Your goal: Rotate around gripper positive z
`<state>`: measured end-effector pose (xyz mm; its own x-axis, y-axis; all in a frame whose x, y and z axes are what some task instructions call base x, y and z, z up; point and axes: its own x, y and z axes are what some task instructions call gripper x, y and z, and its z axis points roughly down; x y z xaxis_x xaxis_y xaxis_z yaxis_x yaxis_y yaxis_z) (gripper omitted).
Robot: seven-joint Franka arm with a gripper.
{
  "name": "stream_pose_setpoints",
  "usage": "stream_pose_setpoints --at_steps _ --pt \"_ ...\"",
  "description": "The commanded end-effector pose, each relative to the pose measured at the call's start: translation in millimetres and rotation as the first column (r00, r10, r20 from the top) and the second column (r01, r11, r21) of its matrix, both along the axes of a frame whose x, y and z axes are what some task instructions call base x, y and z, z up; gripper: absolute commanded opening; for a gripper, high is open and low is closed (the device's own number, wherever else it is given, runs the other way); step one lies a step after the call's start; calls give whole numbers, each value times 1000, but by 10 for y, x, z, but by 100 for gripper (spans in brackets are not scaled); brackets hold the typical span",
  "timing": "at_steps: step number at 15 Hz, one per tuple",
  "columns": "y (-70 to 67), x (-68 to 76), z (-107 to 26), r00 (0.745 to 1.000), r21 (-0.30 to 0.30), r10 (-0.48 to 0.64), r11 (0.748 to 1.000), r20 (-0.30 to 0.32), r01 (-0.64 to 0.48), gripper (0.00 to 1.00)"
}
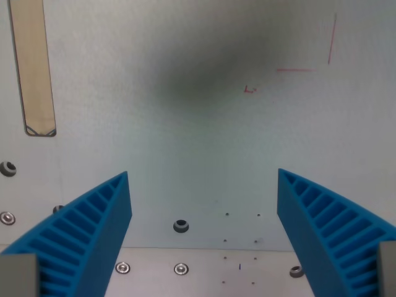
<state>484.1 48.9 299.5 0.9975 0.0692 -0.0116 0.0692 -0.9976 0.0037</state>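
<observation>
My gripper (204, 179) points down at a pale grey-white plate (198, 142). Its two blue ribbed fingers (93, 223) rise from the bottom corners, one on the wrist view's left and one on the wrist view's right, and stand wide apart. Nothing lies between them. A dark soft shadow of the arm falls on the plate above the middle.
A long tan wooden slot (34, 68) runs down the upper left. Thin red pen marks (303, 69) sit at the upper right. Screws and holes (180, 226) dot the plate's lower part, and a lighter metal strip (204, 272) runs along the bottom.
</observation>
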Motion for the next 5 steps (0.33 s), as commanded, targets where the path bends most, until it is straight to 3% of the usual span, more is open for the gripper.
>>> stream_pose_setpoints --at_steps 1,5 --pt "2 0 16 988 -1 -153 988 4 153 100" --pt "2 0 16 980 -1 -199 980 5 199 100"
